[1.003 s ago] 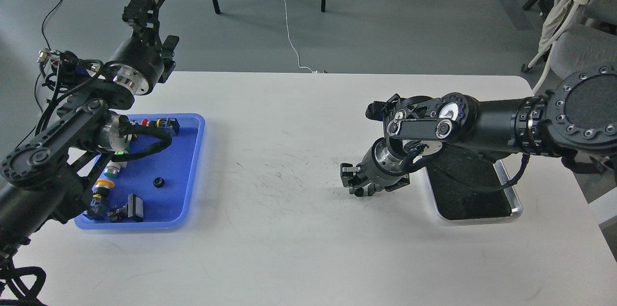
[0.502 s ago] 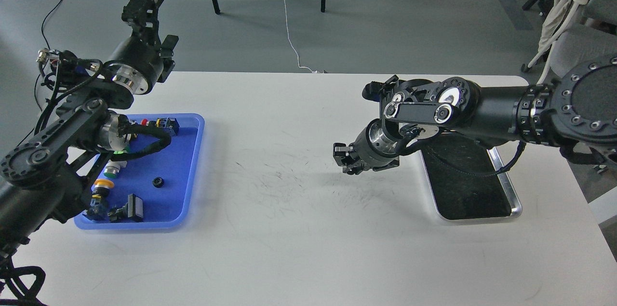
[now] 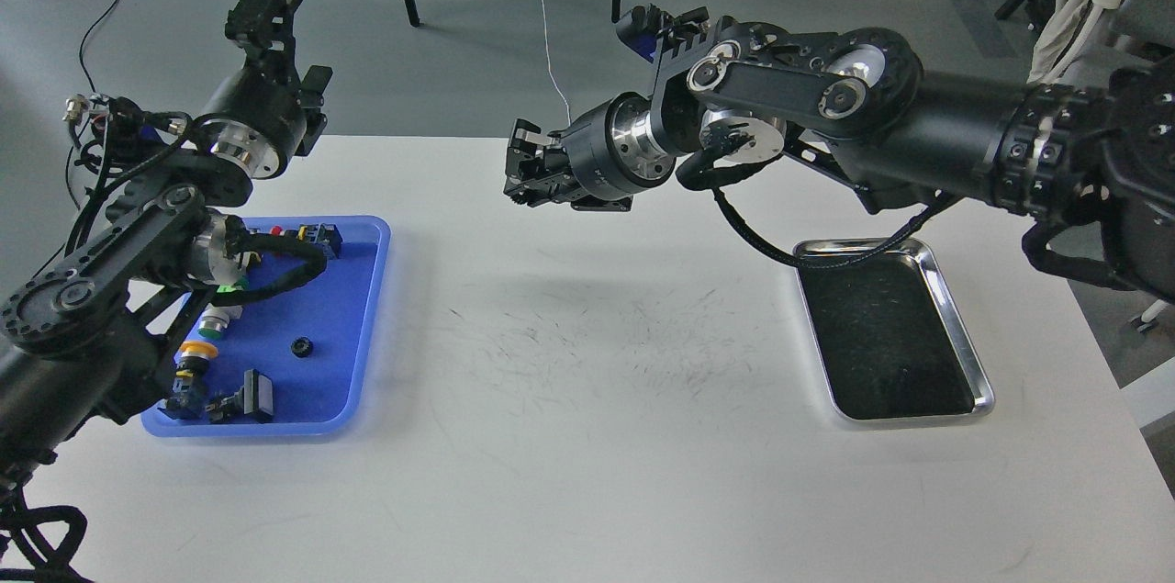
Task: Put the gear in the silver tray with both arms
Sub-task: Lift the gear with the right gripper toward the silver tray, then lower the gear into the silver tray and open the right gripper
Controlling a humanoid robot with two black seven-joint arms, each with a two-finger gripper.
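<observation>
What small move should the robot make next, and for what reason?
Probably lower the left gripper toward the small black gear in the blue tray. The gear lies there untouched, the silver tray holds nothing, and the right gripper hangs high over the table's middle.

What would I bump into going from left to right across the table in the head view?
Blue tray → small black gear inside it → right gripper above the table → silver tray.
</observation>
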